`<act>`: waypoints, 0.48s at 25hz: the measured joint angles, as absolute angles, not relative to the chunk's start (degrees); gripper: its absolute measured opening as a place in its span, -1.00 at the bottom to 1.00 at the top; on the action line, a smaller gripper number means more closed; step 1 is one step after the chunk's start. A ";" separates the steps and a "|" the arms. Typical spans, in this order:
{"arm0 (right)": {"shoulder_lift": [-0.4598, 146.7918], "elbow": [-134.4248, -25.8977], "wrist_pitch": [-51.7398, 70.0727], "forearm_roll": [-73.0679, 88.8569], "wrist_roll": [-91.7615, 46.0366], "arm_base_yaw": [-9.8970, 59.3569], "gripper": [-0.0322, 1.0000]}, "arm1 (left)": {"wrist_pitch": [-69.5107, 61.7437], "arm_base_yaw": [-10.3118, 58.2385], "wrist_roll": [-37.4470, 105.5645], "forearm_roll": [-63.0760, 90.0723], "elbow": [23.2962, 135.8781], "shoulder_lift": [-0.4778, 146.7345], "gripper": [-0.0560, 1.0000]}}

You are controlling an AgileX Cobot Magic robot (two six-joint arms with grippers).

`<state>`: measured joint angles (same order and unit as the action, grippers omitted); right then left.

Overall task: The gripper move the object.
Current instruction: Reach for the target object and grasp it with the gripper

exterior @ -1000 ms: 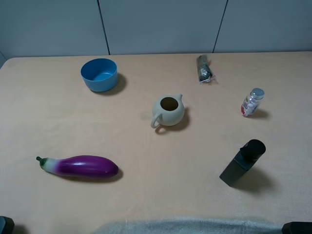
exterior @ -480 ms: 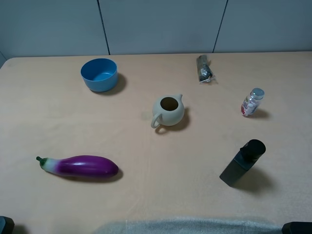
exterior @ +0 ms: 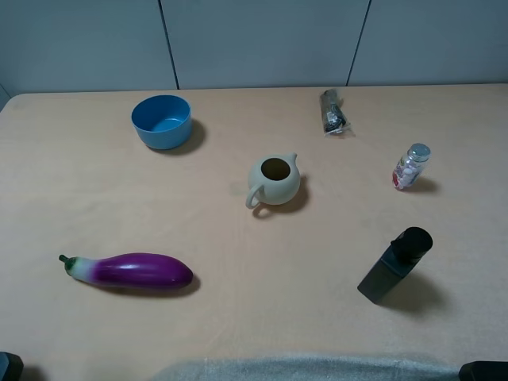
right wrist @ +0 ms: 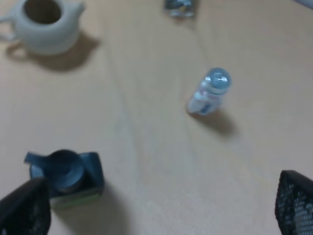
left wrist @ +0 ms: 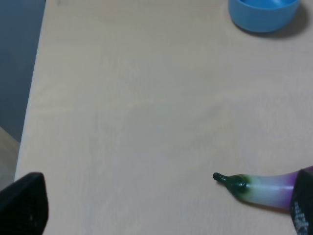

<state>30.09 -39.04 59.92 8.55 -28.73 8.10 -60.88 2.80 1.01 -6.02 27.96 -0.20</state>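
Black flat-sided bottle (exterior: 394,266) with black cap and green label: standing on its base, just ahead of the right gripper (right wrist: 156,210), close by one fingertip and clear of the other; no contact seen, not gripped. Right gripper: jaws spread wide, dark fingertips at opposite edges of the wrist view, nothing between them but bare table (exterior: 262,309). Farther out from that gripper, well apart from the bottle: small clear jar (exterior: 410,166) with silver cap, upright. Farther again and off to the side: cream teapot (exterior: 274,181), lidless, mouth up. Farthest from the gripper, near the far table edge: dark wrapped packet (exterior: 333,111), lying flat. Left gripper (left wrist: 161,205): jaws likewise wide apart, empty, touching nothing. Just ahead of it: purple eggplant (exterior: 131,271) lying on its side, green stem end free, the other end hidden behind one fingertip in the wrist view. Far ahead of the left gripper: blue bowl (exterior: 162,121), upright, empty. Surface: pale beige tabletop, smooth, with a strip of grey cloth (exterior: 302,369) along the near edge between the two arms. Room: plain grey wall panels (exterior: 262,40) with dark vertical seams behind the far edge.
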 joint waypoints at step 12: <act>44.74 -39.17 60.09 1.13 -35.08 23.52 0.40 | -60.88 2.80 1.01 -6.02 27.96 -0.20 0.99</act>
<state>44.74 -39.17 60.09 1.13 -35.08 23.52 -60.88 2.80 1.01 -6.02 27.96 -0.20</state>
